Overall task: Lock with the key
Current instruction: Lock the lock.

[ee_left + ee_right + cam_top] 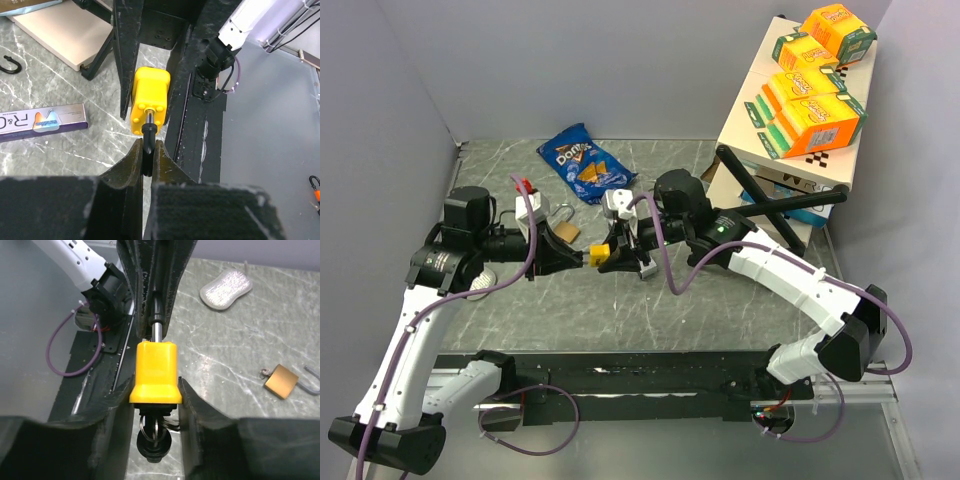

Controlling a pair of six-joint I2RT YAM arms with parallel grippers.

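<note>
A yellow padlock [604, 256] hangs in the air over the table's middle, between my two grippers. My right gripper [620, 258] is shut on its body. In the right wrist view the padlock [155, 371] sits between the fingers of the right gripper [155, 390], with a key ring and a black-headed key [156, 440] at its keyhole end. My left gripper [582, 258] is shut on the padlock's black-sleeved shackle. In the left wrist view the shackle [148, 142] is pinched in the left gripper [148, 146], and its metal leg is in the padlock [149, 97].
A brass padlock [563, 228] with an open shackle lies behind the left gripper and also shows in the right wrist view [281, 381]. A blue Doritos bag [584, 163] lies at the back. A stand with orange boxes [815, 85] is at the back right. A silver pad [226, 288] lies on the table.
</note>
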